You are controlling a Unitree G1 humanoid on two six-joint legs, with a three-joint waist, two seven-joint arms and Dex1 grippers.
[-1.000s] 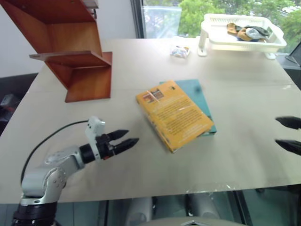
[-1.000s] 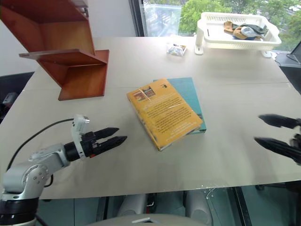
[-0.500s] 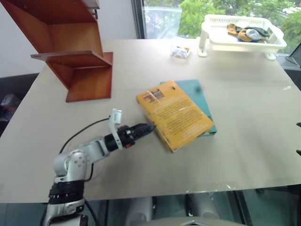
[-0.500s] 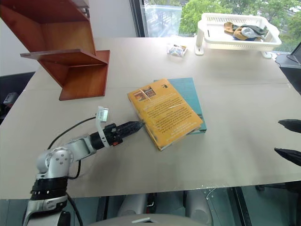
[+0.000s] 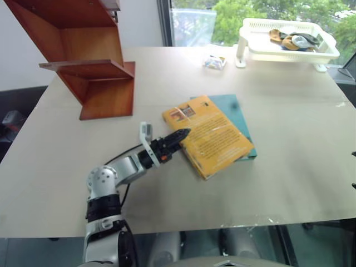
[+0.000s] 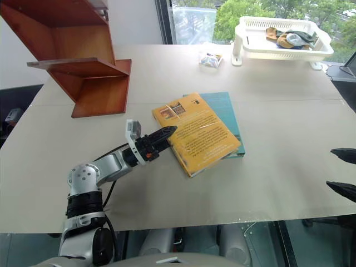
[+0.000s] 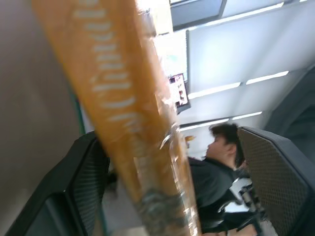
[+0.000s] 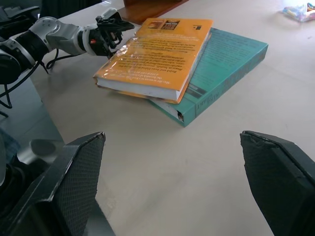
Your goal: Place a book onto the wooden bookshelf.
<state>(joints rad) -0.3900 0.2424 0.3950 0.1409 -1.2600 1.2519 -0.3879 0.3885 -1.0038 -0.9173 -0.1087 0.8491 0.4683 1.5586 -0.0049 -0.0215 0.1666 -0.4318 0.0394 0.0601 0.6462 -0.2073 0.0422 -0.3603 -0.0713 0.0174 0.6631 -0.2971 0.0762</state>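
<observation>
Bookshelf: the wooden bookshelf (image 5: 89, 67) stands at the far left of the table (image 5: 167, 189), well apart from the book and up-left of it. Its flat ledges are bare, so any of them looks free to take the book.

Left claw: the left claw (image 5: 179, 135) sits at the book's near-left long edge, its tips right at or over that edge. In the left wrist view the yellow spine runs close between its fingers. It is wide open around the edge, so it does not yet pinch the book. Coming in low and level from the side suits a grip on the thick edge.

Book: the book (image 5: 207, 134) lies flat, turned at an angle, stacked on the teal book (image 5: 236, 114) and covering most of it. Being raised on the teal book leaves its left edge slightly clear of the table, which probably gives a finger room underneath.

Basket: a white plastic basket (image 5: 289, 47) with small items inside stands at the far right corner, well beyond the book and out of the way.

Packet: a small wrapped packet (image 5: 213, 62) lies beyond the book, just left of the basket.

Right claw: the right claw (image 6: 344, 173) waits at the right edge, well apart from the book, its 2 fingers spread wide and holding nothing.

Step, as I judge it: securing the book's edge; lifting and carrying to the bookshelf are not yet done.
</observation>
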